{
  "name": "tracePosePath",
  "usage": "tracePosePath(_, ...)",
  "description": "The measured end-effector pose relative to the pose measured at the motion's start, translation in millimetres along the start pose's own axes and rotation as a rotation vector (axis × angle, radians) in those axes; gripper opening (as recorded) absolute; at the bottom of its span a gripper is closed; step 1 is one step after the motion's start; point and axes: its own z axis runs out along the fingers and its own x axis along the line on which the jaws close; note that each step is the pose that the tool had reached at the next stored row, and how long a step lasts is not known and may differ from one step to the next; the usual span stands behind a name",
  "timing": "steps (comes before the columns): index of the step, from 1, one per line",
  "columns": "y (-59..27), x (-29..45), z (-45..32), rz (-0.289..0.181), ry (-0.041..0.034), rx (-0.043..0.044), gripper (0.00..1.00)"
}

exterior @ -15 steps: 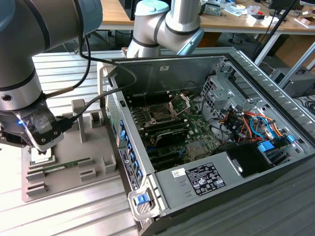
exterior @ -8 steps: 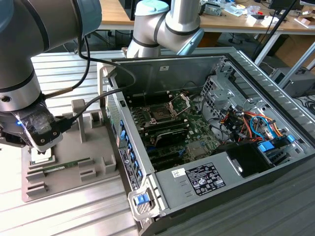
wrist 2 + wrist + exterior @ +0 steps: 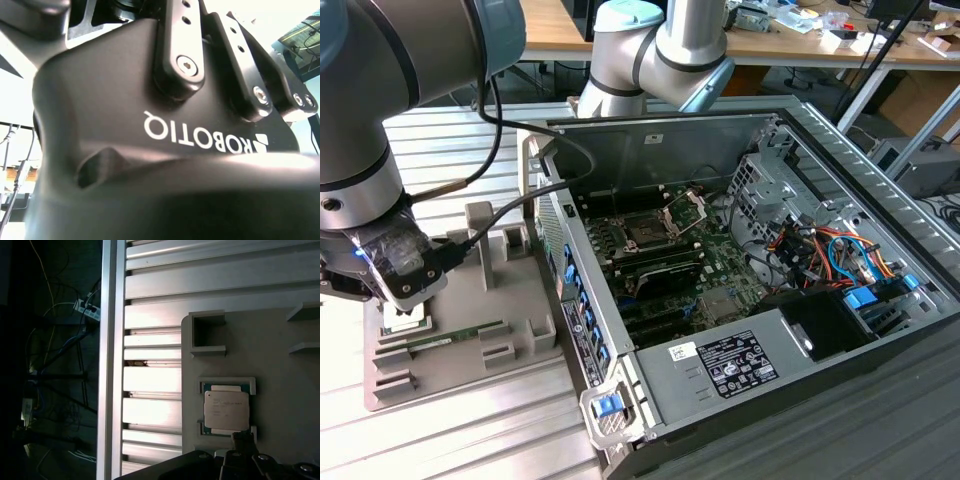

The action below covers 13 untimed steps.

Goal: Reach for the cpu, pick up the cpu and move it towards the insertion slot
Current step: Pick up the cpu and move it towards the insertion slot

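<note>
The cpu point(image 3: 226, 409) is a flat square chip with a pale silvery top. It lies in a framed recess of the grey fixture point(image 3: 280, 390). In the exterior view the cpu point(image 3: 404, 322) shows as a pale patch right under my gripper point(image 3: 408, 298), which hangs low over the fixture at that view's left. In the first wrist view a dark part of my gripper point(image 3: 243, 444) stands just at the chip's edge. The gripper's black body point(image 3: 165, 125) fills the second wrist view. The insertion slot point(image 3: 645, 228) is a dark square socket with its silver frame raised, on the motherboard inside the open case.
A green memory stick point(image 3: 455, 338) lies on the grey fixture point(image 3: 510, 300) near the cpu. The open computer case point(image 3: 650, 135) has tall walls, a power supply point(image 3: 740, 362) and coloured cables point(image 3: 825, 250). All of it stands on a ribbed metal table point(image 3: 450, 130).
</note>
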Motion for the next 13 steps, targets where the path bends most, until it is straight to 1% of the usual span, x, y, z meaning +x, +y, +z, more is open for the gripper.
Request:
tracePosePath(6, 3.0, 0.9, 1.5, 0.000, 0.0000, 0.0000, 0.10)
tracePosePath(13, 3.2, 1.4, 3.8, 0.000, -0.0001, -0.0001, 0.10)
